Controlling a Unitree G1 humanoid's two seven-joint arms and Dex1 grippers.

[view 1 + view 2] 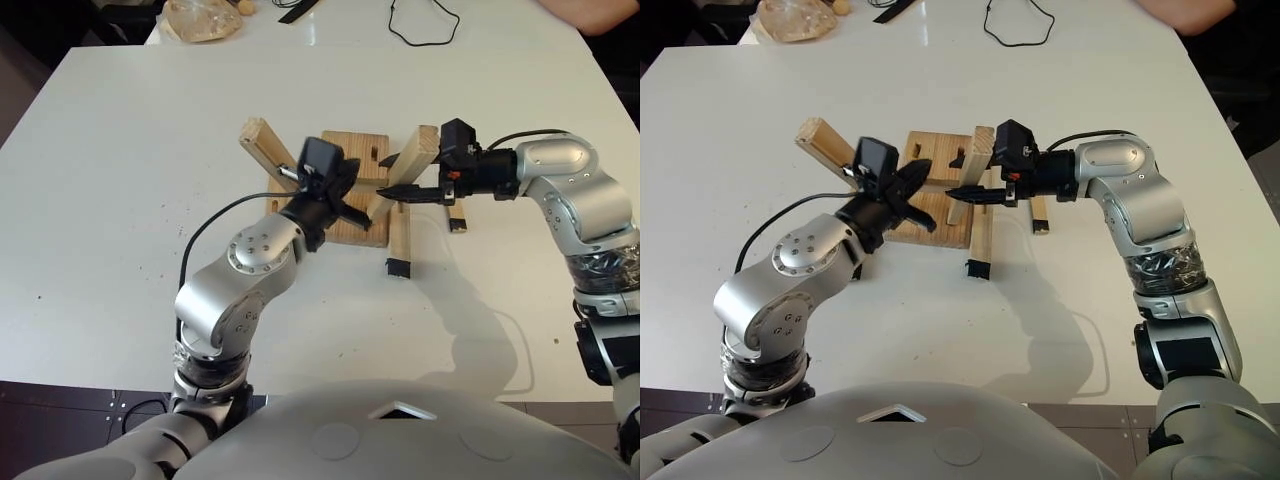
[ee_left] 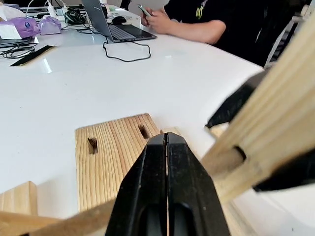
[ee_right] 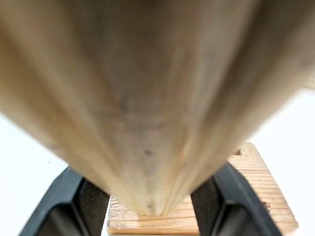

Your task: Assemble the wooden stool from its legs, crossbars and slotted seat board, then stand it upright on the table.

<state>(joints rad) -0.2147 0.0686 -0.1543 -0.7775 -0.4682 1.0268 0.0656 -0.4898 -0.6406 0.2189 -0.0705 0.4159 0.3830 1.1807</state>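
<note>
**Operator:** Where does each part stand?

**Technician:** At lower centre, the black-capped foot of a leg [image 1: 402,238] appears to rest on the tabletop [image 1: 120,200]. The leg lies flat there. The right gripper [image 1: 398,190] pinches another, upright leg across its width at frame centre. Just left of that, the left gripper [image 2: 166,142] has its fingers pressed together over a thin crossbar [image 2: 88,219]. They do not nip the crossbar. The crossbar runs toward the mortise [image 2: 239,152] in the leg. Behind both, the slotted seat board [image 1: 350,143] lies flat, and a third leg [image 1: 262,143] stands up at its left.

**Operator:** How is the step done well?

**Technician:** The step appears to be joining crossbar to leg. The right gripper should brace the leg while the crossbar is driven straight along the mortise axis, since any skew would likely jam it. The board's slots [image 2: 92,144] look open for later seating.
</note>
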